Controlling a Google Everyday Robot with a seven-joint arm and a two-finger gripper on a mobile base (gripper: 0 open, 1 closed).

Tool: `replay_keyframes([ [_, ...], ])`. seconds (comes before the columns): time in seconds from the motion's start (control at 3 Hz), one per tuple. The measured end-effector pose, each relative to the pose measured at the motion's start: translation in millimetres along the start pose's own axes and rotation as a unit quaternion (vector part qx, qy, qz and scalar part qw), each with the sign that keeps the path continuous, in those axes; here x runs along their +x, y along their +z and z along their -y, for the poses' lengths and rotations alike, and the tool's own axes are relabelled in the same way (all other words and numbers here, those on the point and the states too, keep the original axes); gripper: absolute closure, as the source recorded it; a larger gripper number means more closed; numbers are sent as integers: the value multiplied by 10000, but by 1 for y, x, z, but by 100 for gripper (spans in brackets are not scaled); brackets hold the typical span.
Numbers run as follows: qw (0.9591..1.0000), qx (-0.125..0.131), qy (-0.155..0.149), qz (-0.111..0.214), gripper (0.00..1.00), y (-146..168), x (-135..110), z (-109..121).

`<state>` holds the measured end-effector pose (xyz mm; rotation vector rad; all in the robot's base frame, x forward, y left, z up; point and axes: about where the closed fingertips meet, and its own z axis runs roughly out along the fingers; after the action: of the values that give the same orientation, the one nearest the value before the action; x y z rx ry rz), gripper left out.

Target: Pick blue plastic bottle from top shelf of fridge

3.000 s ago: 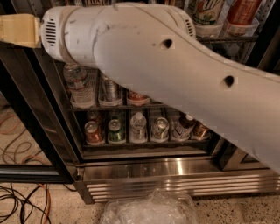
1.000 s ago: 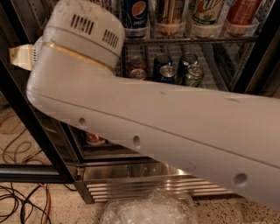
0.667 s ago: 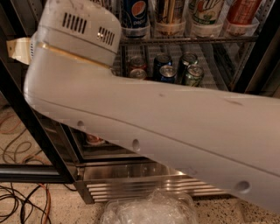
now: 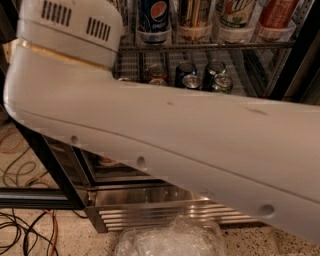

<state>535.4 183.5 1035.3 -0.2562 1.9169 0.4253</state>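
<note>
Robot arm [image 4: 165, 135] is filling the picture in front of the fridge [image 4: 150, 214].
Nearest, one crumpled clear plastic tub [image 4: 170, 241] and a tangle of cables [image 4: 22, 232] are lying on the floor. The arm is crossing from lower right to upper left; the gripper is staying out of view, so I cannot tell its state. Behind, six can tops [image 4: 192, 80] are showing on a wire rack. Farthest, four drinks are standing in the top shelf's [image 4: 200, 46] clear cups: a Pepsi bottle [image 4: 152, 20], a dark-gold drink [image 4: 192, 17], a white-and-green can third from left, a red drink [image 4: 277, 15].
</note>
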Motion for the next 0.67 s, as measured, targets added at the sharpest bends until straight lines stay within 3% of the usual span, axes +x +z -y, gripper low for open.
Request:
replay_keyframes([
  [0.33, 9978, 643, -145, 103, 0, -3, -4, 14],
  [0.67, 9891, 1368, -450, 316, 0, -10, -11, 34],
])
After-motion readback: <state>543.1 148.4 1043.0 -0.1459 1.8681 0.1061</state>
